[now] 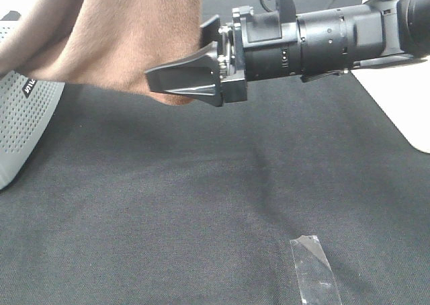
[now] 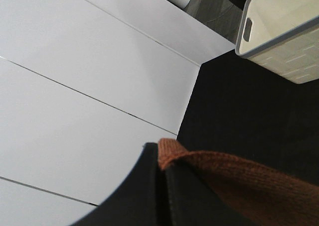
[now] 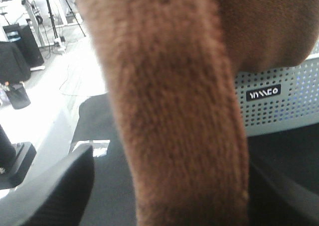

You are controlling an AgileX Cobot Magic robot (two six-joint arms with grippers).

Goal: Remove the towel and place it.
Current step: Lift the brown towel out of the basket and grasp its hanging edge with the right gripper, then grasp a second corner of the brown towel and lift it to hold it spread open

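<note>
The brown towel [image 1: 114, 29] hangs at the upper left of the exterior high view, held in the air in front of the grey basket. My right gripper [image 1: 152, 80] reaches in from the right and stands open around the towel's low hanging fold. In the right wrist view that fold of the towel [image 3: 169, 96] drops between the two fingers [image 3: 55, 191], which are spread wide on either side of it. In the left wrist view my left gripper [image 2: 159, 159] is shut on a stitched edge of the towel [image 2: 239, 176]. The left arm is outside the exterior high view.
A grey perforated basket [image 1: 20, 117] stands at the left, also seen as the basket [image 3: 279, 101] and the basket [image 2: 279, 27]. A black table cloth [image 1: 201, 204] covers the table, with a strip of clear tape [image 1: 316, 268] near the front. White surface [image 1: 403, 110] lies right of the cloth.
</note>
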